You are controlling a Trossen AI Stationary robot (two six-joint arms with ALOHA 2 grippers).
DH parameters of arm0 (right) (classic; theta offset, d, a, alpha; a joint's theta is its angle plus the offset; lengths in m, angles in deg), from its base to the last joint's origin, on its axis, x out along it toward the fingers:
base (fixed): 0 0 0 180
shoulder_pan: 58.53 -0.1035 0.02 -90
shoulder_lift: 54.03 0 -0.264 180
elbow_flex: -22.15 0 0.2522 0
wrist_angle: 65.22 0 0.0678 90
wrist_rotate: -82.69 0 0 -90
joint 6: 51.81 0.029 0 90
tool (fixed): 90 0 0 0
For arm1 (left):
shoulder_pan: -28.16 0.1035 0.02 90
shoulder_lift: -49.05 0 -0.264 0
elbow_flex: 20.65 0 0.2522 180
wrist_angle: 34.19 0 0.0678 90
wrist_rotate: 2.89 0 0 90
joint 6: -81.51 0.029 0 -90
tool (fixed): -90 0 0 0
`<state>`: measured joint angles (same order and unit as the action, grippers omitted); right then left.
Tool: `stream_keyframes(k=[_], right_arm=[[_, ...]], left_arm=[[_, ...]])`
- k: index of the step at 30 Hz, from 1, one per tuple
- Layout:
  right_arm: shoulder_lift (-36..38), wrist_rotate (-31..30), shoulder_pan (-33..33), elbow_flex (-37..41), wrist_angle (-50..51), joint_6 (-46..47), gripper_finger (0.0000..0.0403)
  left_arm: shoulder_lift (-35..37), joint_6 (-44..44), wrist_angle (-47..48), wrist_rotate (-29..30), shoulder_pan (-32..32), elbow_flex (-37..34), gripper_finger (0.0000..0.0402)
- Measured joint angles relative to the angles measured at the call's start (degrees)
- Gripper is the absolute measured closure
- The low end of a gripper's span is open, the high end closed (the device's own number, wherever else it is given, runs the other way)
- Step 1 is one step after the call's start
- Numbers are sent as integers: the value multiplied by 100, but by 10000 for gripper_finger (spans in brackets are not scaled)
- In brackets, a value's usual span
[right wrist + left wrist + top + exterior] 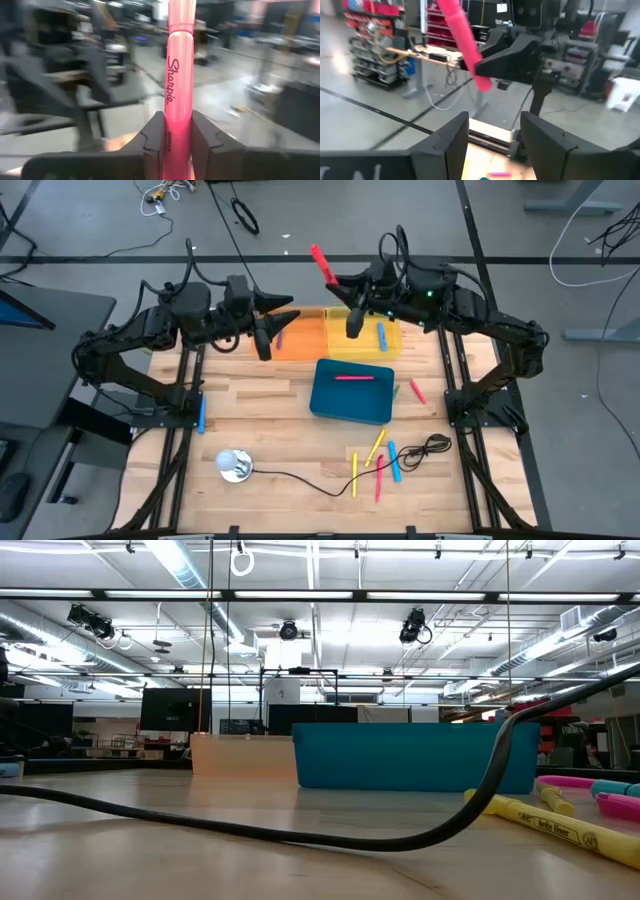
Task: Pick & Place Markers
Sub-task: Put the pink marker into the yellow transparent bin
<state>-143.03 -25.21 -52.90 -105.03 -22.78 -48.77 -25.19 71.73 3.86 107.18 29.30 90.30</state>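
Observation:
My right gripper (337,280) is high over the table's far side, shut on a pink-red marker (320,260) above the yellow bin (365,345). My left gripper (290,315) hovers open over the orange bin (300,340), facing the right gripper, with nothing between its fingers (452,145). In the left wrist view the held marker (462,40) stands ahead of them. A pink marker (352,378) lies on the teal bin (352,402), and a blue one (381,335) lies in the yellow bin. Several markers (380,460) lie near the table's front right. My right gripper pinches the pink-red marker between its two fingers (152,137) near its lower end (175,131). The fingers come in level from the table's right. The marker is lifted clear and stands tilted, most of its length (457,30) rising above the fingers.
A black cable (300,480) runs across the front of the table from a small round silver object (235,465). A blue marker (201,415) lies at the left edge, a red one (417,392) right of the teal bin. Bare wood shows front left.

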Motion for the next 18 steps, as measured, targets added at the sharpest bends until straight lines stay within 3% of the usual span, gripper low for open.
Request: stream_keyframes(k=[4, 10, 18], right_arm=[[28, -1157, -21, 0, 450, 469, 352], [34, -2284, 132, 0, 852, 688, 352], [34, -4604, 146, 0, 923, 456, 352]], left_arm=[[0, -216, 10, -314, 126, 0, 216], [0, -265, 236, -334, 285, 0, 216], [0, -267, 621, -330, 453, 0, 216]])
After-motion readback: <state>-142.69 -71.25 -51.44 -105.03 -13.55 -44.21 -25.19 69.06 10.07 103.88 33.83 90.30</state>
